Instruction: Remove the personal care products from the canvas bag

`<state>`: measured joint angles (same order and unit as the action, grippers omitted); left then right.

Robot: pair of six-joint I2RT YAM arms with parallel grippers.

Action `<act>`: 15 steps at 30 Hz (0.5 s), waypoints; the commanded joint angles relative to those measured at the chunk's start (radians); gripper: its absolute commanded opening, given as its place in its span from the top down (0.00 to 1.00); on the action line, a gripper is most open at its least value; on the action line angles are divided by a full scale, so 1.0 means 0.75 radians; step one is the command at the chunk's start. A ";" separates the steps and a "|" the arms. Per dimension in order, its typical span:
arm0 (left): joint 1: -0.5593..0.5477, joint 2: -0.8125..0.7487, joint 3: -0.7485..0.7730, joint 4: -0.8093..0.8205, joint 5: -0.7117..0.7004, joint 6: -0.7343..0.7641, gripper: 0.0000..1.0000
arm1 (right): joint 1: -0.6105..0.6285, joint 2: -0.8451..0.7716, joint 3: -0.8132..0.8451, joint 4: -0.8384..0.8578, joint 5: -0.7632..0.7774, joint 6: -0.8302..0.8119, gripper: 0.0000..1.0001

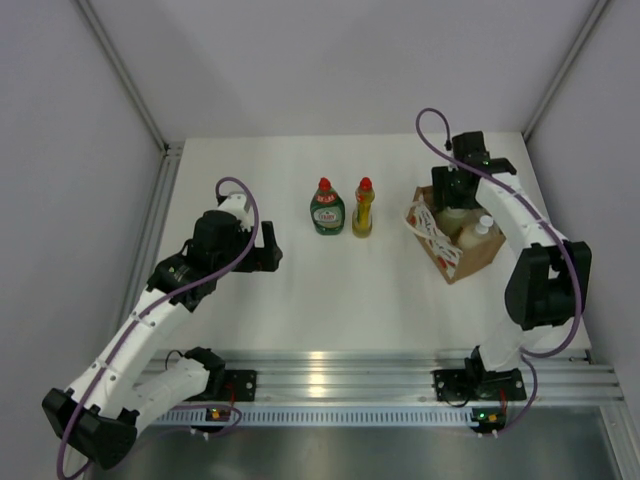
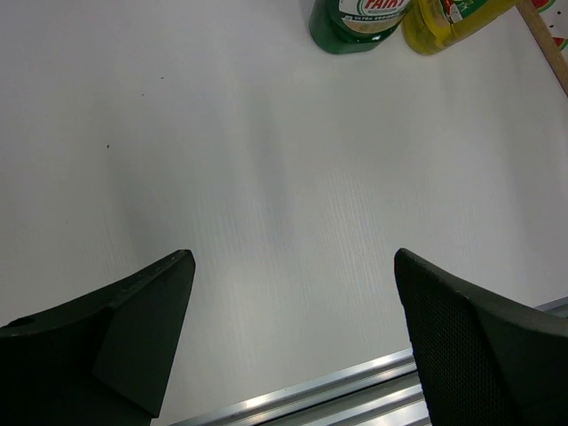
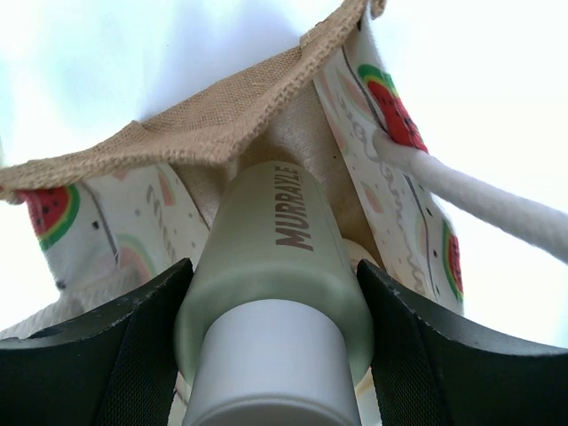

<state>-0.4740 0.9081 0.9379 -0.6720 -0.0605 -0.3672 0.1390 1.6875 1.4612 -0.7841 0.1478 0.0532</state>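
The canvas bag (image 1: 462, 250) stands at the right of the table, lined with watermelon print (image 3: 213, 124). My right gripper (image 1: 455, 203) reaches into its mouth and, in the right wrist view (image 3: 273, 266), is shut on the cream cylinder (image 3: 284, 257) just below its white lid (image 3: 266, 364); the cylinder's lower part is inside the bag. The peach pump bottle (image 1: 480, 233) stands in the bag beside it. The green bottle (image 1: 327, 207) and the slim yellow bottle (image 1: 363, 208) stand side by side at mid-table. My left gripper (image 1: 268, 247) is open and empty, left of them (image 2: 293, 257).
A white rope handle (image 3: 479, 200) hangs across the bag's left side. An aluminium rail (image 1: 350, 372) runs along the table's near edge and also shows under the left fingers (image 2: 355, 382). Grey enclosure walls stand at the left, right and back.
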 commanded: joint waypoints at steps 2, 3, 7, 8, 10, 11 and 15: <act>-0.004 -0.008 -0.005 0.068 -0.001 0.005 0.02 | -0.024 -0.176 0.115 0.011 0.016 0.003 1.00; -0.004 -0.010 -0.005 0.070 -0.001 0.003 0.02 | -0.022 -0.184 0.119 0.004 0.014 0.003 1.00; -0.004 -0.012 -0.003 0.070 -0.005 0.003 0.02 | -0.022 -0.233 0.144 -0.016 0.020 0.007 1.00; -0.002 -0.014 -0.003 0.072 -0.005 0.003 0.02 | -0.024 -0.239 0.152 -0.028 0.020 0.007 1.00; -0.004 -0.014 -0.003 0.068 -0.009 0.001 0.02 | -0.022 -0.260 0.187 -0.047 0.020 0.011 1.00; -0.004 -0.014 -0.003 0.070 -0.013 0.003 0.02 | -0.022 -0.264 0.199 -0.059 0.018 0.015 1.00; -0.002 -0.025 -0.001 0.070 -0.022 0.003 0.02 | -0.022 -0.307 0.271 -0.083 -0.003 0.017 1.00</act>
<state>-0.4740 0.9077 0.9379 -0.6720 -0.0662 -0.3672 0.1387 1.5555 1.5543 -0.8654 0.1471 0.0563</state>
